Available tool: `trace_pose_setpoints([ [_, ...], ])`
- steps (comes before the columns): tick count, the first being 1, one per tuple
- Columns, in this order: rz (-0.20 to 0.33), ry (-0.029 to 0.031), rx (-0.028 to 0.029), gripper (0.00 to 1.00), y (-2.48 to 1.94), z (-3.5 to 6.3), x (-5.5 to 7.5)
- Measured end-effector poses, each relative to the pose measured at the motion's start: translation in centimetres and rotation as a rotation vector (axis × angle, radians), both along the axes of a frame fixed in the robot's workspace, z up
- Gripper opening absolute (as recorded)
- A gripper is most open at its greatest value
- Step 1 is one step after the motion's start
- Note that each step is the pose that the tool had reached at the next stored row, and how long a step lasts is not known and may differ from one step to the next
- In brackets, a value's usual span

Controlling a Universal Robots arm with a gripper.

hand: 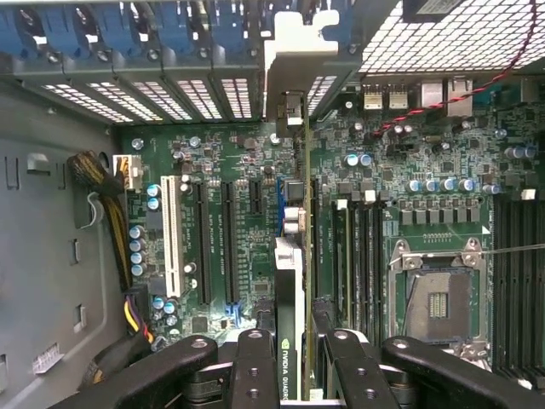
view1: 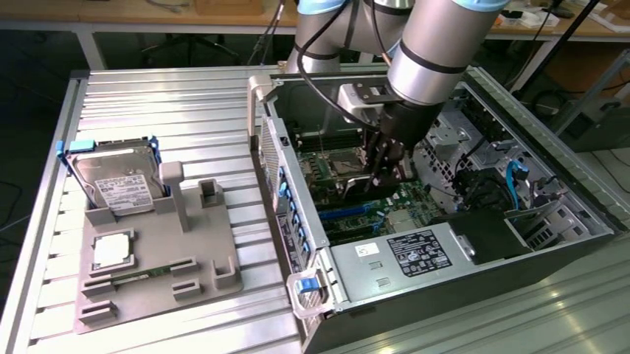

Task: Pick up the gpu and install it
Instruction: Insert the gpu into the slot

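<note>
Gpu [hand: 289,264] held inside the open computer case [view1: 443,310]
The fingers [hand: 254,371] clamp the gpu on edge at the motherboard [hand: 213,170] slots, its silver bracket [hand: 294,51] toward the case's slotted wall. Out on the surface [view1: 167,103], a grey holder [view1: 197,265] carries a hard drive [view1: 118,184], processor [view1: 111,251] and RAM stick [view1: 133,279].

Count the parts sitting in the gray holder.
3: hard drive standing at the far end of the holder, processor flat in the middle, RAM stick at the near end. None looks hidden.
</note>
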State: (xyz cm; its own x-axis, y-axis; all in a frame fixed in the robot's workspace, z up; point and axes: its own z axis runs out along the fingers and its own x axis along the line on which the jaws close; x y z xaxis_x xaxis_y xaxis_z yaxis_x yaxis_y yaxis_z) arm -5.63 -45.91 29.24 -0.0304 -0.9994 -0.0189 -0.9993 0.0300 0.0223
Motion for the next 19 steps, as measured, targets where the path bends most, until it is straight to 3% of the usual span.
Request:
trace_pose_setpoints([
  [8,0.000,-0.0001,0.0000,0.27,-0.01,-0.30,-0.80],
  [19,0.000,0.0000,0.0000,0.27,-0.01,-1.01,-0.81],
])
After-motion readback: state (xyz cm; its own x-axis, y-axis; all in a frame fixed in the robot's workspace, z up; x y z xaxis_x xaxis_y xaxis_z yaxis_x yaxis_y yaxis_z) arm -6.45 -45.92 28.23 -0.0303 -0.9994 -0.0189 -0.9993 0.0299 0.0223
